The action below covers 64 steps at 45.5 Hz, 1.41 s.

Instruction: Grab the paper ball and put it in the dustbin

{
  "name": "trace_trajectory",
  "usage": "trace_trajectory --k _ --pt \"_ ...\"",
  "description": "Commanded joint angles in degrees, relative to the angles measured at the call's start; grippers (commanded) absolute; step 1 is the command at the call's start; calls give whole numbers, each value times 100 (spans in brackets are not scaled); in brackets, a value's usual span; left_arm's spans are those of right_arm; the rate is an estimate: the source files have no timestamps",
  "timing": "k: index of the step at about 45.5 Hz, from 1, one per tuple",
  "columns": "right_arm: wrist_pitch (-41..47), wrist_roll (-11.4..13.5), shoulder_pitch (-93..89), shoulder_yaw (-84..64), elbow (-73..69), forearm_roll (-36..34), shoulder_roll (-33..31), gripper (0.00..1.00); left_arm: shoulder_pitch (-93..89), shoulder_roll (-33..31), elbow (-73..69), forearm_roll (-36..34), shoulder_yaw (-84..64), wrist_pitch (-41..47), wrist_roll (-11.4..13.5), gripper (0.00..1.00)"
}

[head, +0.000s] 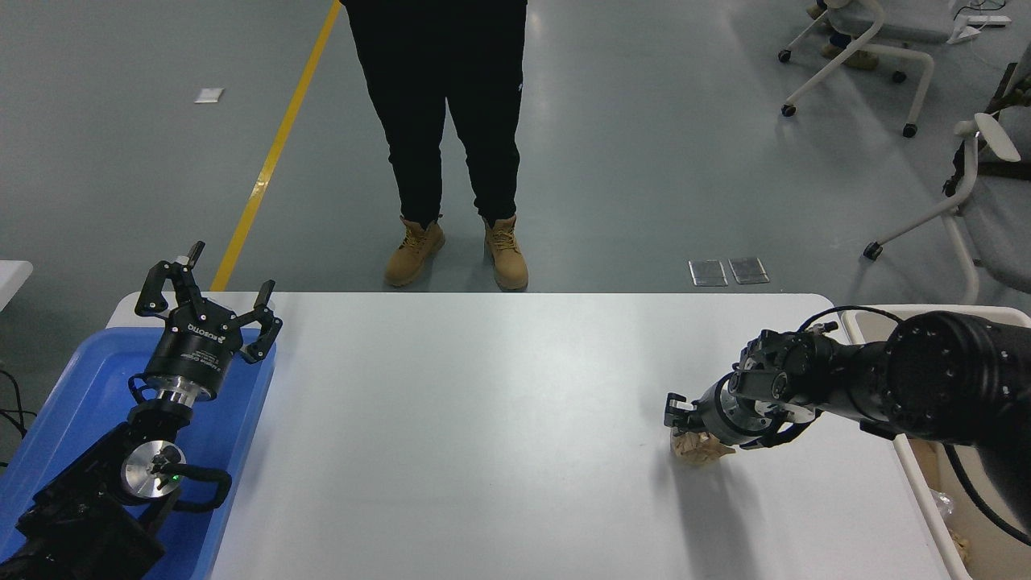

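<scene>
L gripper [211,292]: parked above blue tray [72,387], fingers spread, grasping nothing. R gripper [686,425]: low over table [483,419], paper ball [699,448] directly under its tip; grip probably closing on it, can't tell. Dustbin [910,467] beneath R arm.

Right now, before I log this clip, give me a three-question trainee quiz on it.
1. True or false: the left gripper hangs open above the blue tray.
2. Which is nearest the paper ball? A) right gripper B) left gripper C) person's boots
3. Fill in: the dustbin stands at the table's ____ edge.

Key: 1 true; 2 A; 3 right.
</scene>
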<state>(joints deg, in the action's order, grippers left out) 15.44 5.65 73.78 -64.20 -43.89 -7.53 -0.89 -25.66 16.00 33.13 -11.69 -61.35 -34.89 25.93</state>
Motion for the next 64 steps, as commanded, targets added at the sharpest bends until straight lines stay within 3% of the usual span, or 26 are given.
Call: trace_trajectory --k 1,20,34,47,56,64 --pt "-32 -2 812 -67 -550 59 -376 0 0 0 0 0 0 0 0 98" --pt "293 -20 3914 -32 -2703 243 -1993 0 0 0 0 0 0 0 0 98" --pt "917 -20 5638 -49 -3451 296 -2715 0 0 9 0 -8 0 8 0 98" --pt "865 -11 5586 -155 -3355 375 -2733 0 0 0 0 0 0 9 0 98" --pt "329 6 4813 -427 -2371 261 -2794 0 0 9 -9 -8 0 9 0 98" --pt "-75 33 4154 -497 -1755 261 -3347 0 0 0 0 -8 0 9 0 98"
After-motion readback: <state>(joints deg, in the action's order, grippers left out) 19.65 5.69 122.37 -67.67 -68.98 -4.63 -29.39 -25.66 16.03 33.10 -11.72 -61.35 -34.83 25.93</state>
